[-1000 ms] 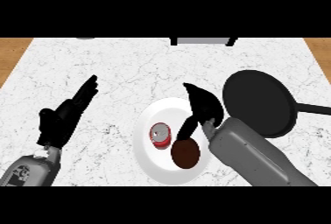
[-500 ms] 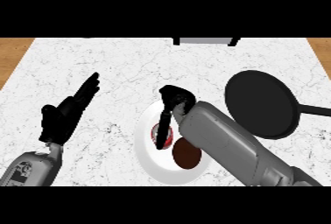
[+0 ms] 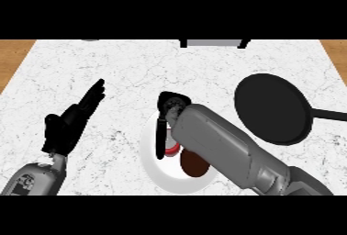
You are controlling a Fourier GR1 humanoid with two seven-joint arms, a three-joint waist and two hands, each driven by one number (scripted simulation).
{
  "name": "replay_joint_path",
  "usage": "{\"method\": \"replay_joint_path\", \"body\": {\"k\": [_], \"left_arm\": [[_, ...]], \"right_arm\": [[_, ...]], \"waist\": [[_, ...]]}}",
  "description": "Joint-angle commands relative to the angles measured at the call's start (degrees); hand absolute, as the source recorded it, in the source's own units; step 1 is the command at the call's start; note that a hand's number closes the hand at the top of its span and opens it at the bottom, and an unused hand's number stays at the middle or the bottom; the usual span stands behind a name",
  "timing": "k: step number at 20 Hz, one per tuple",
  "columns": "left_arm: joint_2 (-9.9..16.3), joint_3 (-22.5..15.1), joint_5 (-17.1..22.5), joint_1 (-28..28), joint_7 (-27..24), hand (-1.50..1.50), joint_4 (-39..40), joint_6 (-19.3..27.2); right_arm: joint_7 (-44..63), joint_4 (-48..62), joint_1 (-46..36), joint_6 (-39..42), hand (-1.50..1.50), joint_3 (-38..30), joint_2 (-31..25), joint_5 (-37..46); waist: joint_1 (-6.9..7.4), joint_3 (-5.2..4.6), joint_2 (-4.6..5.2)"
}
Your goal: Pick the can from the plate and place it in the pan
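A white marble counter (image 3: 203, 69) is being viewed from steeply above, with wood floor showing past its left and right edges. A white plate (image 3: 157, 170) is lying near the counter's near edge, about midway along it. On the plate a can (image 3: 172, 149) with a red body is standing, mostly hidden; only a small red patch is being shown beside the right forearm. Just beside it, toward the near edge, a dark brown rounded item (image 3: 193, 166) is lying on the same plate, partly covered by the forearm. The right hand (image 3: 170, 104) is being held over the plate's far rim, its fingers (image 3: 160, 137) being hung down along the left side of the can; whether they are being closed around the can cannot be told, since the grey forearm is covering the contact. A black pan (image 3: 271, 108) is lying toward the counter's right edge, well apart from the plate, with its handle (image 3: 331, 115) being pointed off the right side. The left hand (image 3: 68, 126) is being held above the counter's left part, fingers straight and released, grasping nothing, well apart from the plate. At the far edge a grey object (image 3: 213, 42) is being partly shown.
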Motion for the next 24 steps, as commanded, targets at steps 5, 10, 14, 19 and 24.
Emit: {"method": "replay_joint_path", "body": {"k": [5, 10, 14, 19, 24], "left_arm": [[0.79, 2.72, 1.17, -1.24, 0.97, 0.00, 0.22, -1.94], [-0.14, 1.26, -1.16, 2.59, 1.76, 0.00, -3.67, -0.32], [0.28, 2.46, -0.56, 4.14, 0.28, 0.00, -4.00, -2.18], [-2.26, 2.72, -1.96, 0.98, 1.01, 0.00, -0.43, -1.25], [-2.09, 3.76, -1.95, -0.35, 0.70, 0.00, 0.88, -3.32]], "right_arm": [[11.07, 3.29, -4.10, 2.87, -1.50, 3.23, 1.23, -3.06], [9.78, 2.55, -0.67, 0.91, -1.50, 7.07, 1.24, -1.36], [6.12, 5.98, -0.57, 0.91, -1.50, 6.13, 1.24, -0.23], [6.01, 3.39, 2.22, 1.13, -1.50, 8.94, 1.25, -1.94], [4.30, 0.38, 3.72, 4.43, 1.50, 10.30, 1.25, -3.08]], "waist": [[0.00, 0.01, 0.07], [-0.14, 0.05, -0.15], [0.03, 0.04, 0.01], [-0.17, 0.04, 0.10], [-0.74, 0.04, 0.00]]}}
